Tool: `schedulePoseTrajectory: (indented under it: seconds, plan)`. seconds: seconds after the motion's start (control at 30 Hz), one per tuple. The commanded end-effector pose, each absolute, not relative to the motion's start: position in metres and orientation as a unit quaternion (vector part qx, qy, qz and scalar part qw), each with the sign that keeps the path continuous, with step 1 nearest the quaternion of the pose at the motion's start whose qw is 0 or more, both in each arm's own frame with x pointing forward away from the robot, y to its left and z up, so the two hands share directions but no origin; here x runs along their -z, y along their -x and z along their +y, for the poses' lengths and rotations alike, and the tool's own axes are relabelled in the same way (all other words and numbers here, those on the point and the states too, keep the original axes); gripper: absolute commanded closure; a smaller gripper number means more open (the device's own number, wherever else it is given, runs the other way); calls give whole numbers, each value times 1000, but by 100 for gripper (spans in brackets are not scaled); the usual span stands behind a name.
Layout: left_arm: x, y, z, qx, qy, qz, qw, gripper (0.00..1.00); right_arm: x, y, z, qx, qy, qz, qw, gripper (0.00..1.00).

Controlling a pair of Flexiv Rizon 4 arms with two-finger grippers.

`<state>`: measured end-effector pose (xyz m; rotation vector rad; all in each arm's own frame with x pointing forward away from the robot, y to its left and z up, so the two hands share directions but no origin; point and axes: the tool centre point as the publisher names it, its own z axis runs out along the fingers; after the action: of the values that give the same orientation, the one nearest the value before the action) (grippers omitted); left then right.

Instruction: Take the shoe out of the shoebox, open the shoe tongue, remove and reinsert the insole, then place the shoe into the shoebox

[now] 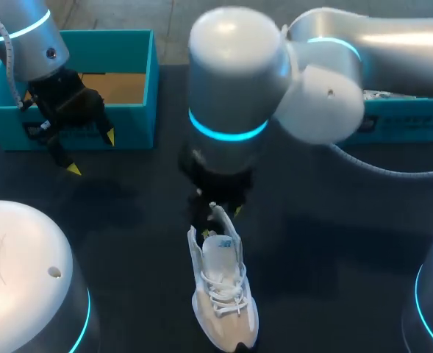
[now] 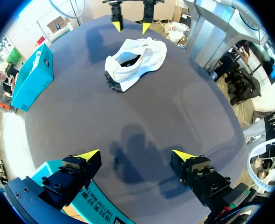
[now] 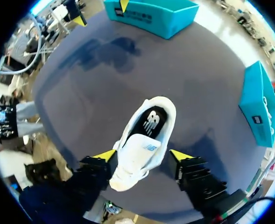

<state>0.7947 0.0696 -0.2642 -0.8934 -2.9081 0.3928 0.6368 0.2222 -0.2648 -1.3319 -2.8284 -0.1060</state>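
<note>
White shoe [image 1: 220, 294] upright on dark worktop [image 1: 334, 243], well apart from teal shoebox [image 1: 139, 81], right claw [image 3: 143, 156] wide, over shoe, fingers either side, not gripping, left claw [image 2: 135, 156] wide, empty, beside shoebox.

A white shoe [image 3: 144, 144] lies on the dark table [image 3: 90, 93], between the right gripper's [image 3: 143, 156] two spread fingers. Its toe points back at the gripper. Inside it shows a black insole [image 3: 151, 122]. A blue box [image 3: 151, 16] sits far ahead, and a second box [image 3: 261, 107] sits off to one side.
</note>
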Motion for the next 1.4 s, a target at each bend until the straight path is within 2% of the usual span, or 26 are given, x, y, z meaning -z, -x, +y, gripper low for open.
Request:
schedulePoseTrajectory:
  seconds: [0.03,0.33,0.53,0.73,1.1,1.4]
  plan:
    - [264,-794,70,-127,291,-948,37,0,268,-650,222,18,386,-915,112,0]
    - [264,-794,70,-127,291,-948,37,0,268,-650,222,18,386,-915,112,0]
    - [261,-801,73,-125,290,-948,35,0,259,-652,229,-23,290,-957,3,0]
    - [258,-806,81,-117,257,-958,43,0,257,-656,234,-60,216,-973,-58,0]
    - [247,-835,110,-81,30,-993,79,0,269,-680,230,-61,126,-983,-122,0]
    - [247,-835,110,-81,30,-993,79,0,270,-683,227,-30,92,-987,-130,0]
